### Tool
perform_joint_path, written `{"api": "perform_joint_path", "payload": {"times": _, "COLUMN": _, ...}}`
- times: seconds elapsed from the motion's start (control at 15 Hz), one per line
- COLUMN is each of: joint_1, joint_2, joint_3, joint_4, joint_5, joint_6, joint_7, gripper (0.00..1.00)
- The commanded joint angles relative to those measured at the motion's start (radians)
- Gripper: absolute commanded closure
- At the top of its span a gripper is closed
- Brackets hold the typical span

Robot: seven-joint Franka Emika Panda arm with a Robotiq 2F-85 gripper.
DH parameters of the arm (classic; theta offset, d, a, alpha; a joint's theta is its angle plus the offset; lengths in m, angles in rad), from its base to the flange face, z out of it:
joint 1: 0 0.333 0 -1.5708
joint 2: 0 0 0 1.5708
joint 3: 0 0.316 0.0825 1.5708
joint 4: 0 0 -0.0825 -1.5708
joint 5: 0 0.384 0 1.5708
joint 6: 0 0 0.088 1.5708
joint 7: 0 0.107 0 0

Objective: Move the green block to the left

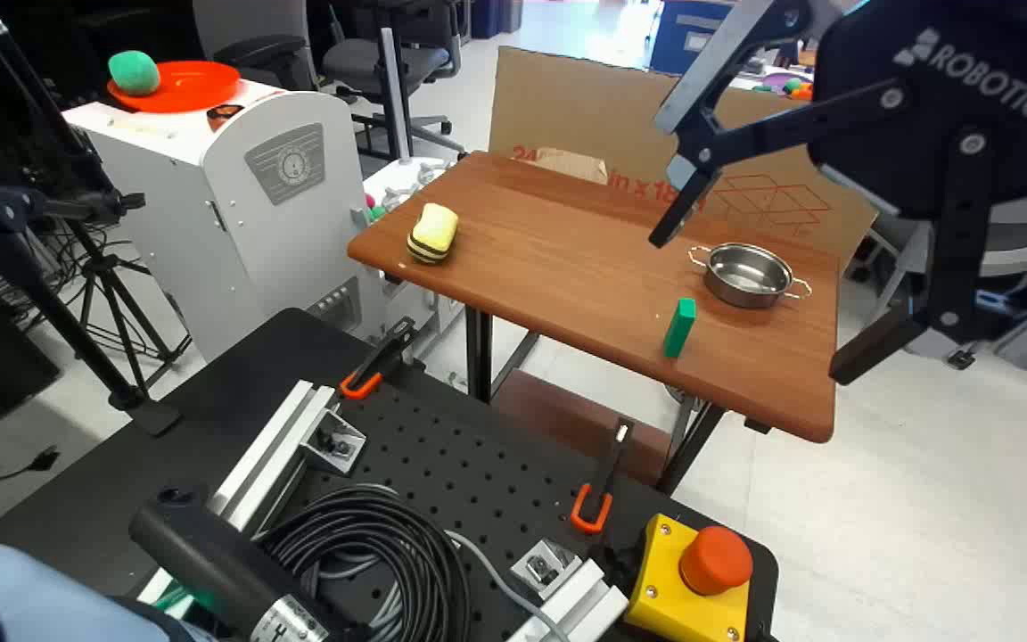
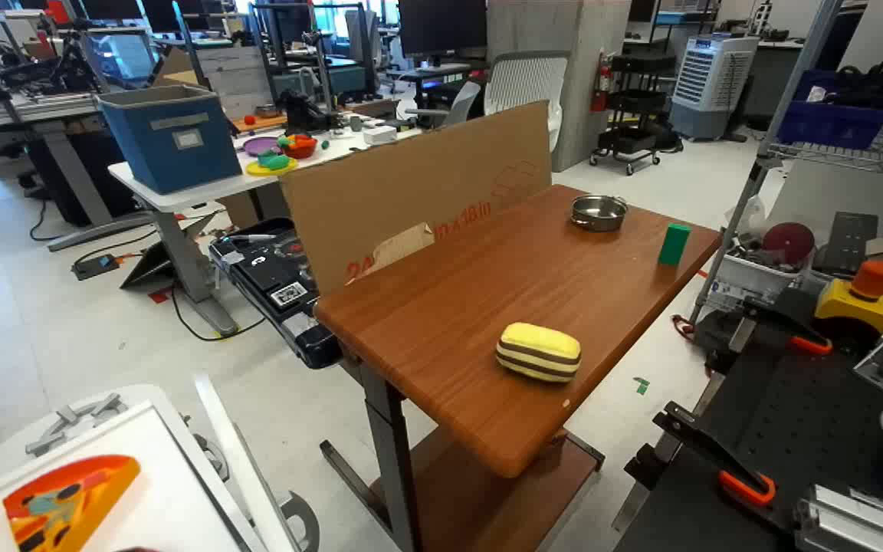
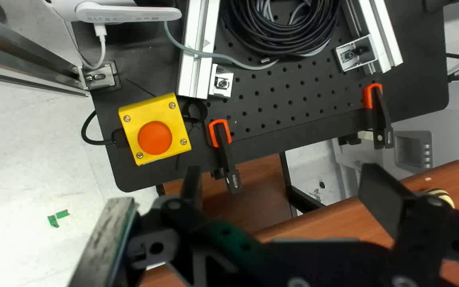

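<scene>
1. Find the claw (image 1: 752, 304) spread wide at the upper right of an exterior view, with fingers (image 1: 685, 205) far apart and only air between.
2. In the wrist view, see the same broad gap, and through it part of the tabletop (image 3: 333, 221).
3. Read "ROBOTIQ" in pale lettering (image 1: 993, 82) on the claw, beside a pale logo (image 1: 916, 46).
4. Read red "24" and "in x 18 in" on the cardboard sheet (image 2: 426, 176) behind the tabletop, with a torn flap (image 2: 403, 243) between; see a red line drawing (image 2: 516, 178) further right.
5. Notice a code label (image 2: 288, 294) on a black case (image 2: 254, 268), too small to decipher.
6. Locate the green block (image 1: 679, 328) upright on the tabletop in both exterior views, near a long edge and the two-handled metal pot (image 1: 743, 292), well away from the striped yellow plush (image 1: 432, 234).
</scene>
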Motion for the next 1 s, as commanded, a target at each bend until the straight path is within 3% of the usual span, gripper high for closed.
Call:
{"api": "perform_joint_path", "payload": {"times": 0.0, "joint_1": -0.027, "joint_2": 0.006, "joint_3": 0.025, "joint_4": 0.001, "joint_5": 0.012, "joint_6": -0.002, "joint_7": -0.011, "gripper": 0.00}}
{"api": "perform_joint_path", "payload": {"times": 0.93, "joint_1": -0.022, "joint_2": 0.021, "joint_3": 0.034, "joint_4": 0.002, "joint_5": 0.006, "joint_6": 0.010, "joint_7": -0.004, "gripper": 0.00}}
